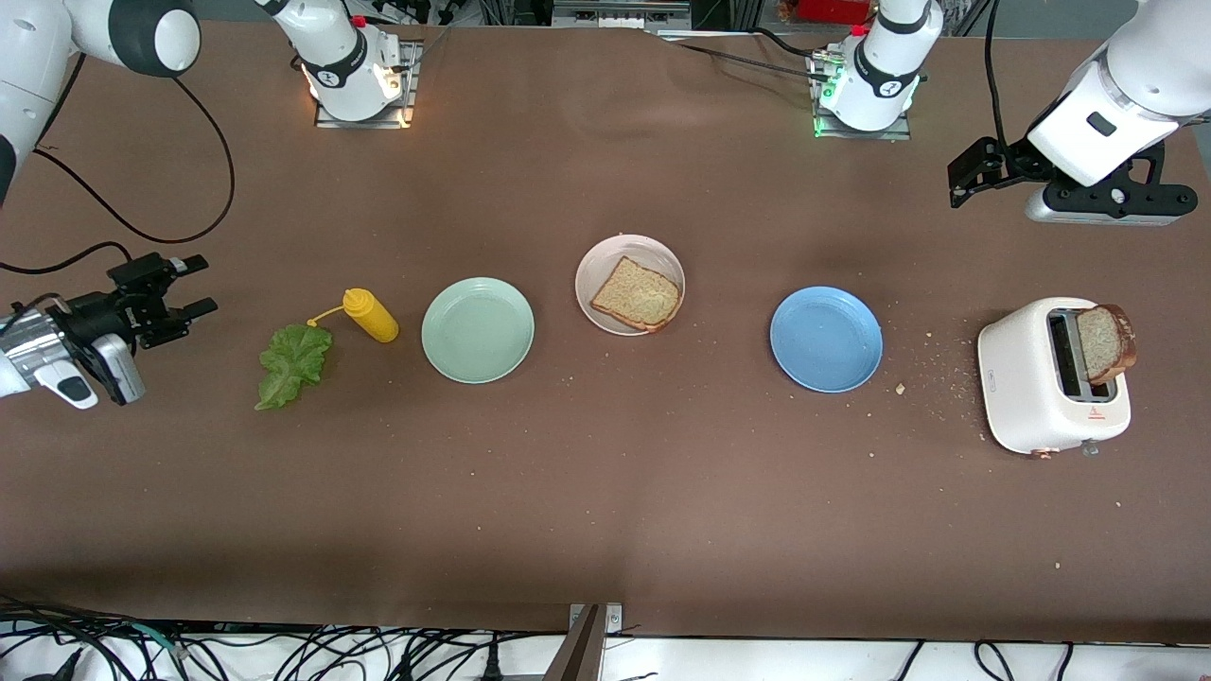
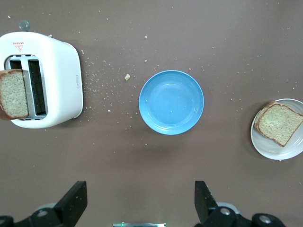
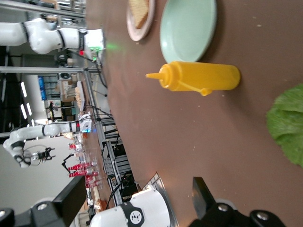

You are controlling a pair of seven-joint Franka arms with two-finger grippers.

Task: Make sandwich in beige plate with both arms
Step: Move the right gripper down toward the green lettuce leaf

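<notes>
The beige plate (image 1: 605,260) sits mid-table with one toast slice (image 1: 637,294) lying on it. A second toast slice (image 1: 1102,342) stands up out of the white toaster (image 1: 1041,388) at the left arm's end. The green lettuce leaf (image 1: 293,364) lies on the table at the right arm's end. My right gripper (image 1: 197,284) is open and empty, up in the air beside the lettuce. My left gripper (image 1: 960,182) is open and empty, up in the air near the toaster. In the left wrist view the toaster (image 2: 57,80) and the beige plate (image 2: 265,146) both show.
A yellow squeeze bottle (image 1: 371,315) lies beside the lettuce. A mint-green plate (image 1: 478,330) stands between the bottle and the beige plate. A blue plate (image 1: 826,339) stands between the beige plate and the toaster. Crumbs lie scattered round the toaster.
</notes>
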